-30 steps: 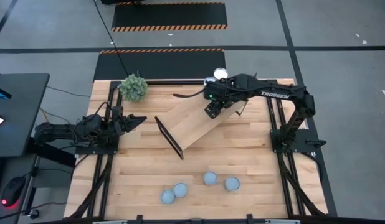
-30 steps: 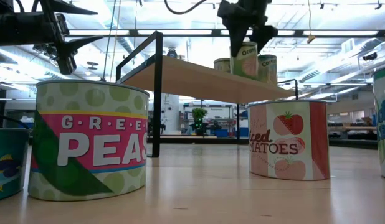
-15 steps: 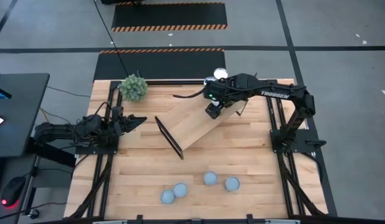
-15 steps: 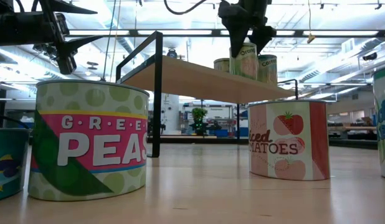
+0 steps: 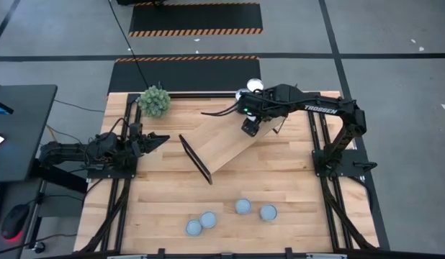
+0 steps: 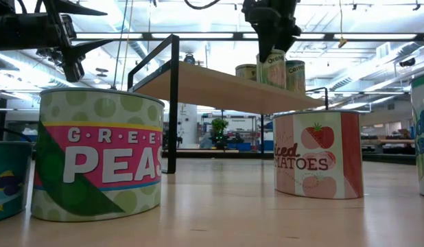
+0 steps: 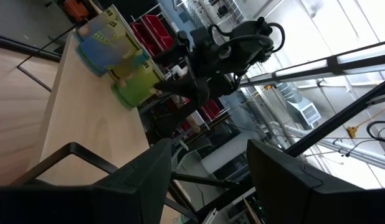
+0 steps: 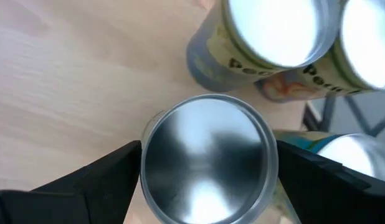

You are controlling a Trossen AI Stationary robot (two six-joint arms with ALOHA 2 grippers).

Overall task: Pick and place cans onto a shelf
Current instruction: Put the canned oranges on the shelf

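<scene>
Fingers of my right gripper point(image 8: 205, 186) stand spread on either side of a silver-topped can point(image 8: 208, 165), a dark finger off each flank, and I cannot tell for certain whether the pads touch its wall; they look parted, not clamped. That can sits upright on the shelf point(image 5: 226, 140), the long light-wood plank lying at a slant across the middle of the table point(image 5: 165, 201). From above, my right gripper point(image 5: 249, 126) hangs over the shelf's far end, near the back edge of the table. Just beside the can under me stand more cans point(image 8: 273, 37), their pale round tops crowded close, with fruit labels showing on the sides. At table height, my right gripper point(image 6: 270, 48) comes down onto the top of a can point(image 6: 272, 68) on the raised plank, two others right next to it.

My left gripper point(image 5: 156, 139) waits at the left side of the table, fingers apart, pointed toward the shelf's black end frame point(image 5: 195, 158). Four cans point(image 5: 240, 206) remain on the tabletop near the front edge, well apart from the shelf. A green plant ball point(image 5: 155, 100) rests by the back left corner.
</scene>
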